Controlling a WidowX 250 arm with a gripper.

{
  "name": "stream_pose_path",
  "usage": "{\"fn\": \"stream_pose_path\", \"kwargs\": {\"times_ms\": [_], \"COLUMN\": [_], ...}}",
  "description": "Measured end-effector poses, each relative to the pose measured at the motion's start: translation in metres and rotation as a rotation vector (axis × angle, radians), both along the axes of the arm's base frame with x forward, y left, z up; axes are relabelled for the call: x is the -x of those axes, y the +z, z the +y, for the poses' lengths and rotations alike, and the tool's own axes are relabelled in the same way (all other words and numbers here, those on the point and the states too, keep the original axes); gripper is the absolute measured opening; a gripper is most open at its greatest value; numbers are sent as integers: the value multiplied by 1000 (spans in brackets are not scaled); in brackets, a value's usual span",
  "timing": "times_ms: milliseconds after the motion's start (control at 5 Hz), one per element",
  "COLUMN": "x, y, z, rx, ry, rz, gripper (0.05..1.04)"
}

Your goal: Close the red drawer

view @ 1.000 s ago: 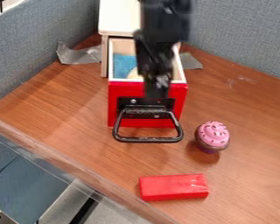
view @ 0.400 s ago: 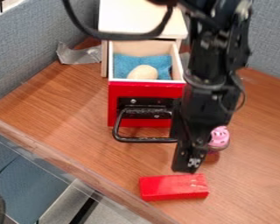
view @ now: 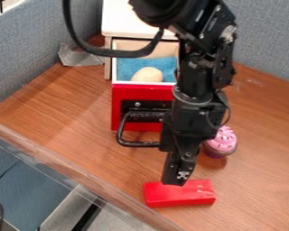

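In front of the drawer (view: 144,93), the gripper (view: 176,179) hangs nearest the red block (view: 180,195), probably light, stiff, slickish, best gripped mid-length across its narrower width; grip state indeterminable.

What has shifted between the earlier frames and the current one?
The tool was over the red drawer, then came toward the camera and right, and has since moved slightly left in the view, ending at the far edge of the red block. Nothing has visibly been picked up or let go. The block, the open drawer, the pale egg-shaped object and the pink-topped cupcake stayed put.
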State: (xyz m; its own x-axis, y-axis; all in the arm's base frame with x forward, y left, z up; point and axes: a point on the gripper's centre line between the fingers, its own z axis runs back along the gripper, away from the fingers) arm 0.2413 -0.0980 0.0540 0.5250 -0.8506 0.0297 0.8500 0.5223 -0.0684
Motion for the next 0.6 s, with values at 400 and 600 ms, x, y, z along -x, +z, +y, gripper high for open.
{"fn": "stream_pose_path", "kwargs": {"times_ms": [400, 600], "x": [18, 25], "y": [-10, -17], "z": [13, 18], "rx": [-11, -31], "ry": [62, 62], "rz": [23, 27], "gripper": [1000, 1000]}}
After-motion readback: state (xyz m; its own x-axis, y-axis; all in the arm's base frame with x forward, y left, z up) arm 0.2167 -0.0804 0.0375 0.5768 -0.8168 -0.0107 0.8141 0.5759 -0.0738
